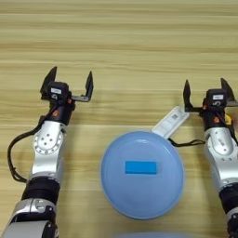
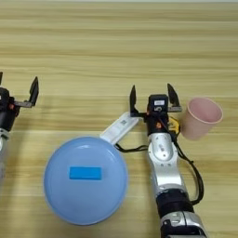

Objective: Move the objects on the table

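Observation:
A large round light-blue plate (image 1: pixel 142 174) lies on the table (image 1: pixel 121 42) near the front, with a small blue block (image 1: pixel 141 167) flat at its middle. A slim white bar (image 1: pixel 170 122) lies slanted at the plate's upper right rim. My right gripper (image 2: pixel 151 97) stands open just right of the bar's far end, nothing between its fingers. A pink cup (image 2: pixel 201 117) sits upright right of that gripper. A bit of yellow, the tape measure (image 2: pixel 174 123), peeks out behind the right wrist. My left gripper (image 1: pixel 68 82) stands open and empty at the left.
A black cable (image 2: pixel 190 167) loops beside the right arm, and another (image 1: pixel 11 158) beside the left arm. A second light-blue rim (image 1: pixel 148 235) shows at the bottom edge. Bare wood planks stretch across the far half.

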Robot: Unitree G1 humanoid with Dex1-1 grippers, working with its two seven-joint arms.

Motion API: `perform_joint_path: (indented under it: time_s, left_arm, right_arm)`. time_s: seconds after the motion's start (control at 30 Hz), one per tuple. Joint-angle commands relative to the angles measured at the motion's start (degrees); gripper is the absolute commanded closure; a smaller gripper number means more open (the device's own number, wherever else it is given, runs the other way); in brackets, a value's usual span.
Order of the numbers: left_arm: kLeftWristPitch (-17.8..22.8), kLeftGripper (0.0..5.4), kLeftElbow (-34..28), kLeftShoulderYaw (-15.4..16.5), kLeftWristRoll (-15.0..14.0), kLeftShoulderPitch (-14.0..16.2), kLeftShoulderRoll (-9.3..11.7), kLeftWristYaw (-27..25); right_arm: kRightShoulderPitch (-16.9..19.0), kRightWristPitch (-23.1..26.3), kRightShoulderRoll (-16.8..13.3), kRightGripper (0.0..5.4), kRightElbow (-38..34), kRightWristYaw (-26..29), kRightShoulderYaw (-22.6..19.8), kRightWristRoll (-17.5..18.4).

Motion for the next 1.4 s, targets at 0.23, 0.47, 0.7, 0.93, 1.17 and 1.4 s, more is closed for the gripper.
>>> perform_joint_path:
  time_s: [0.23,0.47,0.7,0.93,1.17,1.4]
  left_arm:
    - [-0.18,0.0,0.04,0.31,-0.48,-0.62,0.33,-0.27]
    - [-0.33,0.0,-0.23,0.14,-0.19,-0.48,0.14,-0.13]
    - [-0.14,0.0,-1.73,-0.57,0.62,0.45,-0.65,0.74]
    - [-0.07,0.0,-1.08,-1.07,1.43,-0.05,-1.15,1.85]
    - [-0.04,0.0,-0.51,-1.68,1.9,-0.51,-1.5,2.44]
    - [-0.14,0.0,0.13,-2.1,2.32,-0.94,-1.9,2.94]
  right_arm:
    - [-0.93,0.62,-0.17,0.02,0.32,-0.51,0.21,-0.8]
    - [-0.6,-0.48,-0.25,0.02,-0.51,-0.06,0.11,-0.35]
    - [3.17,-1.98,-1.85,0.02,-9.58,1.41,-0.17,-0.23]
    - [9.38,3.68,-4.49,0.02,-28.29,4.52,-0.82,1.28]
    - [16.64,11.78,-9.46,0.02,-44.02,14.13,0.01,10.09]
    - [21.63,21.77,-18.26,0.02,-50.4,31.61,2.06,24.89]
